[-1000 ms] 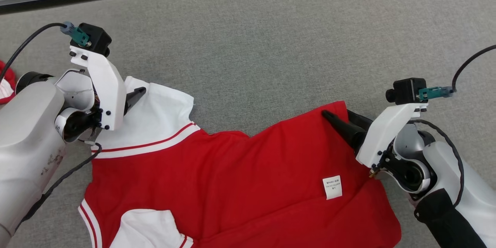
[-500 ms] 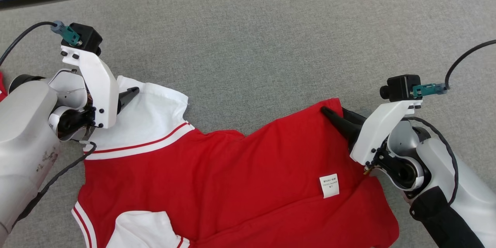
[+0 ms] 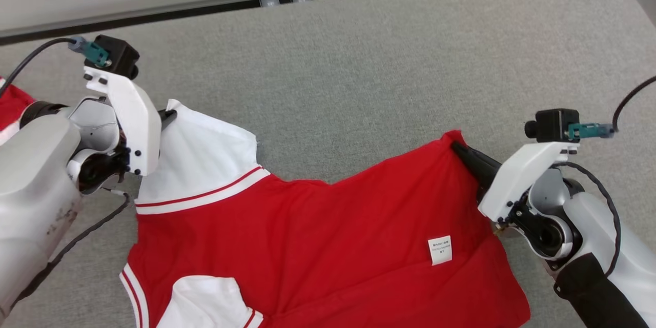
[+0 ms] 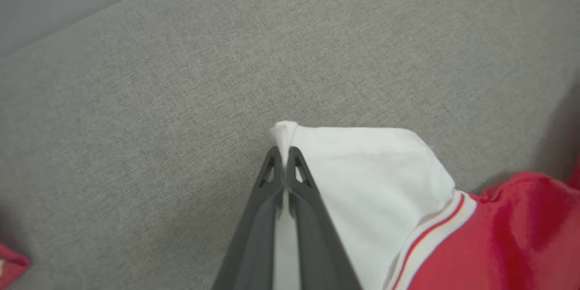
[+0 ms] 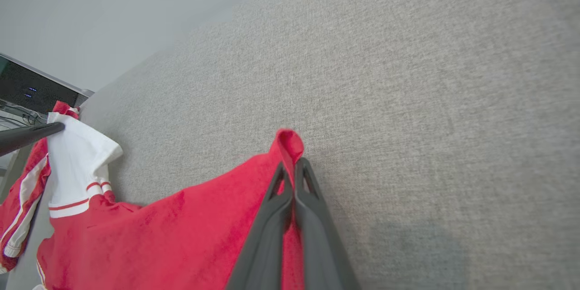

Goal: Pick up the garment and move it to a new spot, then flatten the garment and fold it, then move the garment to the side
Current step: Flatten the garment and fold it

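- The red-and-white shirt (image 3: 307, 236) lay spread on the grey cushion (image 3: 359, 61).
- My left gripper (image 4: 285, 153) was clamped tight on its white sleeve (image 3: 205, 148), at the shirt's 10 o'clock.
- My right gripper (image 5: 293, 165) pinched the red hem corner (image 3: 453, 139) at 2 o'clock.

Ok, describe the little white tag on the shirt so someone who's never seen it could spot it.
On the grey padded surface lies a red shirt with white sleeves. Look at its plain red end, near the right gripper: the tag is a small white rectangle with tiny print, the only white patch amid that red.
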Controlling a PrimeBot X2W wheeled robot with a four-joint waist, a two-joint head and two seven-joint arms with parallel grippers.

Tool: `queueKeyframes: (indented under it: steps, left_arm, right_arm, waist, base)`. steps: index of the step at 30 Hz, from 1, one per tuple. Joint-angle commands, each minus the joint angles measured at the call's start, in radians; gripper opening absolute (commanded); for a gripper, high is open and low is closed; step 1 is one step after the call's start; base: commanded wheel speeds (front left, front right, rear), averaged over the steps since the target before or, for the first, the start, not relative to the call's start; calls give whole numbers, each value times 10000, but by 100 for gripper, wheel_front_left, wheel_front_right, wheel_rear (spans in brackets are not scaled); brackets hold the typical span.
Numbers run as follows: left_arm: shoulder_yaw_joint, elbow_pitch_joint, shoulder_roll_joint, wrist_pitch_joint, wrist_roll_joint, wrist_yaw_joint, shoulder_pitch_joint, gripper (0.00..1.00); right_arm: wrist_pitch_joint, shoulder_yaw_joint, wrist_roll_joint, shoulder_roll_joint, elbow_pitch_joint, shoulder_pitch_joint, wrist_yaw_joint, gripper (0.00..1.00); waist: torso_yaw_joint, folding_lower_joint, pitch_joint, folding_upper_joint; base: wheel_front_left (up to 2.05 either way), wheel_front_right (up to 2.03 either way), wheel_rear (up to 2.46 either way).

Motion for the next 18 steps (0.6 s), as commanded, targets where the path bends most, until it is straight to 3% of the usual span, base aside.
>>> queueKeyframes:
  steps: [1, 13, 18]
  left_arm:
    - [-9, -1, 127, -76, -40, -8, 108, 0]
    - [-328, -277, 512, -730, -530, -8, 844, 0]
    - [-497, -768, 732, -426, -943, -9, 1112, 0]
  right_arm:
    - [-67, -48, 78, -81, 48, 110, 16, 0]
    - [-364, -328, 609, -462, 751, 1056, 16, 0]
    - [-247, -306, 706, -650, 843, 1423, 16, 0]
  waist:
    - [159, 0, -283, 0]
    - [690, 0, -1684, 0]
    - [881, 0, -2224, 0]
  base:
    - [0, 0, 0]
    - [0, 0, 0]
    - [0, 0, 0]
